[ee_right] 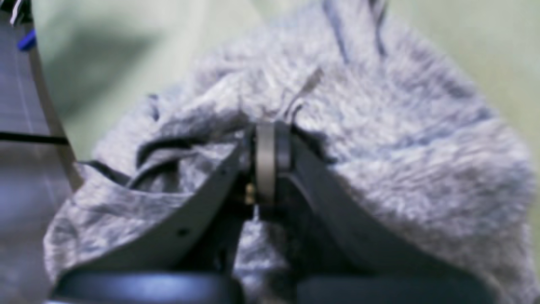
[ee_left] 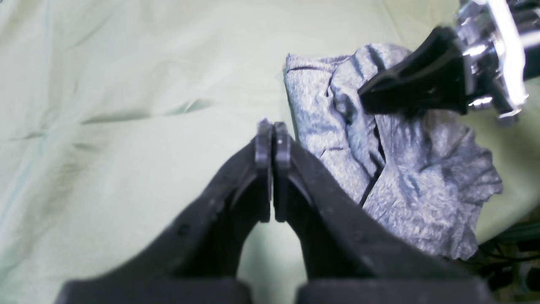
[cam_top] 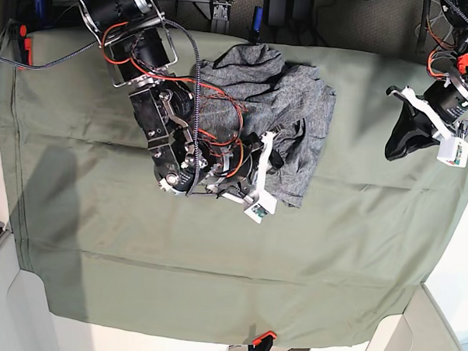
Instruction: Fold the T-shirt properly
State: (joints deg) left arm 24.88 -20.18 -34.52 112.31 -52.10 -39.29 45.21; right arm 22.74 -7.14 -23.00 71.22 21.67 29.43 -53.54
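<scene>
right tool [ee_right: 265, 139]: pressed together in crumpled T-shirt [cam_top: 299, 108], cloth between tips unclear, view blurred | left tool [ee_left: 273, 135]: together, empty, over olive worktop [cam_top: 99, 239], clear of shirt

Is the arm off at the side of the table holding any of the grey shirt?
No, the left gripper has its fingers shut on nothing over the bare green cloth, beside the T-shirt.

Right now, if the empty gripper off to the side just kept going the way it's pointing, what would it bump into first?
Probably only the green table cloth. The left gripper is shut and empty, and the T-shirt lies off to one side of its line. Depth is hard to judge.
</scene>
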